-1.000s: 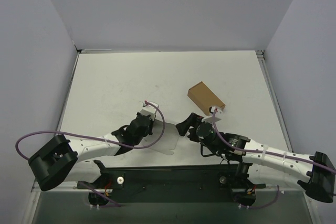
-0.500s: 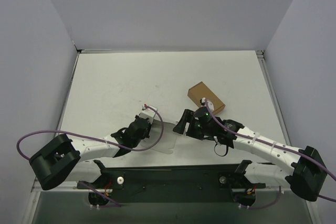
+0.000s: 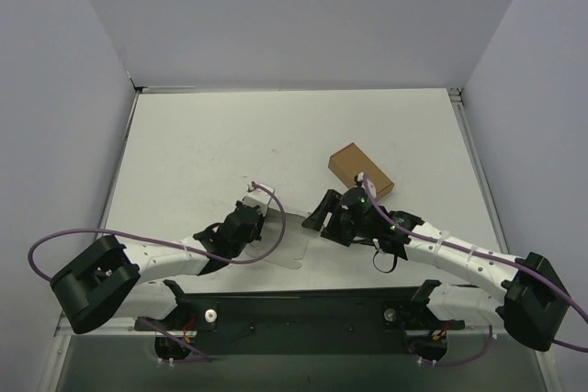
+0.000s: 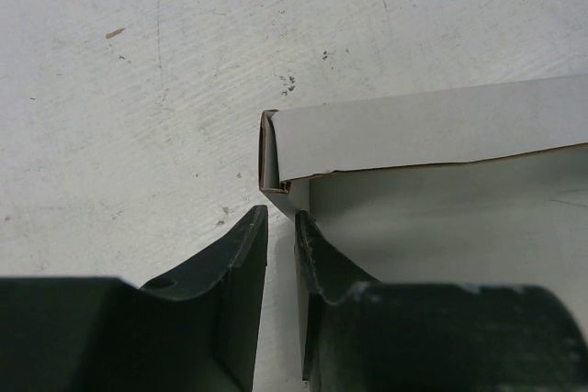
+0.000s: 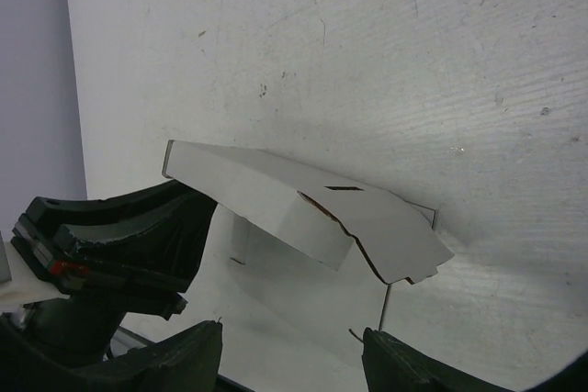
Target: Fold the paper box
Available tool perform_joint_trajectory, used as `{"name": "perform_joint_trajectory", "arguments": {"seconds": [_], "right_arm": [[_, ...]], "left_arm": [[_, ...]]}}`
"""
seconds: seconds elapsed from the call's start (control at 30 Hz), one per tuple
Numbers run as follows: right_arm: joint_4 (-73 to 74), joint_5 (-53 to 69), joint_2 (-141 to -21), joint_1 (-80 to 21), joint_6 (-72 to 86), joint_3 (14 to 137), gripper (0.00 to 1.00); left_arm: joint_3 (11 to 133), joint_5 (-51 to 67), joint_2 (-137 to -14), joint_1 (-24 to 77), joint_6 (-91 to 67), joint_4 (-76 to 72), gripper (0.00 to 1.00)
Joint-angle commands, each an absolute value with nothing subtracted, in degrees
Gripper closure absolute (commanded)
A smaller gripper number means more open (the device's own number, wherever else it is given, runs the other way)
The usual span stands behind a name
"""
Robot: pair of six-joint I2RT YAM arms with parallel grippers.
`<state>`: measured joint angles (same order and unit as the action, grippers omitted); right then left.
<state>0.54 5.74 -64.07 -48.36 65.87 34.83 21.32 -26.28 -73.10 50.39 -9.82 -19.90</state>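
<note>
As the left gripper (image 4: 280,218) pinches one corner of the paper box (image 3: 283,238), a thin white-grey card blank with tabs and notched edges, we see the right gripper (image 5: 292,328) poised just short of it, jaws spread wide and holding nothing. The left gripper's jaws stand narrow on that corner and hold one flap raised off the scuffed white bench (image 3: 202,153). The rest of the blank lies flat just beside that gripper.

From the right gripper the blank lies straight ahead and a little below. The raised flap's long axis runs crosswise to the approach, from the left gripper on one side to a notched tab on the other. Neither open finger touches the card.

We judge the left arm to be the anchor and the right arm the free one, near enough to press the next crease. Behind the right gripper's wrist sits a small closed brown cardboard box (image 3: 360,172), apart from the blank.
</note>
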Motion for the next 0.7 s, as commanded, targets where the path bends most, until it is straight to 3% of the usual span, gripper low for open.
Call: {"name": "perform_joint_trajectory", "arguments": {"seconds": [0.0, 0.67], "right_arm": [[-3.16, 2.02, -63.89, -47.99, 67.50, 34.54, 0.39], [-6.85, -2.90, -71.19, -47.20, 63.72, 40.34, 0.44]], "left_arm": [[21.36, -25.66, -71.19, 49.83, -9.32, -21.97, 0.71], [21.01, -25.22, -70.75, 49.48, -9.67, -21.97, 0.71]]}}
